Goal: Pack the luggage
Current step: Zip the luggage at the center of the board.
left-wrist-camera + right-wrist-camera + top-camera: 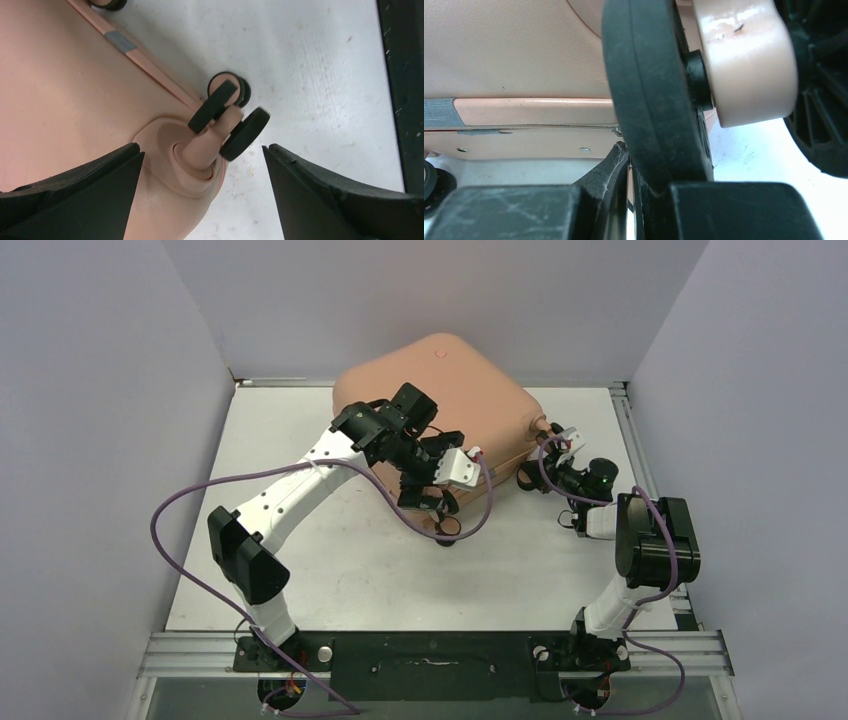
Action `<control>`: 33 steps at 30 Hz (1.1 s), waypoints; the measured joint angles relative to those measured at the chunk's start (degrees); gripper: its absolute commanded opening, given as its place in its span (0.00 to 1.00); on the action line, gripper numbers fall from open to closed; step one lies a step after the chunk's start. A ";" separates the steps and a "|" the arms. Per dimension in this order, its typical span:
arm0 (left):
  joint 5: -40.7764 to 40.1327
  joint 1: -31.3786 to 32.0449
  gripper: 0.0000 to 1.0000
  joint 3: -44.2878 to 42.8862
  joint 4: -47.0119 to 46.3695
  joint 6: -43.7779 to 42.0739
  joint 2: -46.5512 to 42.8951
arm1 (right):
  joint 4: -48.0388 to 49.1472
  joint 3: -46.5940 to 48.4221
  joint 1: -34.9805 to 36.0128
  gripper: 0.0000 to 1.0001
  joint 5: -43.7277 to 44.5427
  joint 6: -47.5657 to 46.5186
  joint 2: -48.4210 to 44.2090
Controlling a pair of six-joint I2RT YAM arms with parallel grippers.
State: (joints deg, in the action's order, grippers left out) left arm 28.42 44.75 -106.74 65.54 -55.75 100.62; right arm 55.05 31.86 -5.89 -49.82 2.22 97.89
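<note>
Luggage [440, 390] lies shut; left claw [202, 150], spread wide, should centre on the caster stem [210, 135] (not its wheels [246, 134]); right claw [553, 452] is pinched together.

The luggage [440, 390] is salmon pink, its wheels [250, 132] black, the table [350, 570] white

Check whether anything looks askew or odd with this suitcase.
The luggage lies closed, skewed to the table edges. The right pincer is clamped shut at the zip pull.

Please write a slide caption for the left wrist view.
Open left gripper frames a caster wheel of the pink luggage.
</note>
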 measured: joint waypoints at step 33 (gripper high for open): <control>-7.65 2.47 0.15 0.94 6.88 -23.21 4.24 | -4.96 2.86 -2.08 0.05 0.59 4.59 0.04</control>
State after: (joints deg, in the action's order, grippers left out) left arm 20.78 47.22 -105.80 72.42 -78.96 104.86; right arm 50.09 34.72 -7.97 -49.23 6.81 97.93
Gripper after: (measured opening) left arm 0.504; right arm 0.063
